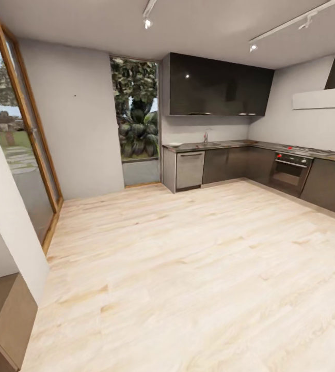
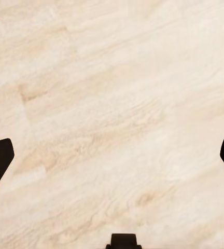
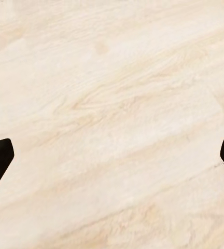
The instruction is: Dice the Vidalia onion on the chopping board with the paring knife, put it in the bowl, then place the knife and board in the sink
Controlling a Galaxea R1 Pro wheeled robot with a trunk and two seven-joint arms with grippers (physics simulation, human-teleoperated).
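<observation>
The left claw (image 2: 112, 155) has its fingers spread wide apart with nothing between them, hanging over the pale wood floor (image 2: 112, 93). The right claw (image 3: 112, 155) is likewise spread and empty above the same floor. Well apart from both, across the open floor, the counter (image 1: 229, 144) runs along the far wall over dark cabinet fronts. The sink (image 1: 208, 144), marked by its tap, sits near the counter's left end; its contents are too small to tell.
</observation>
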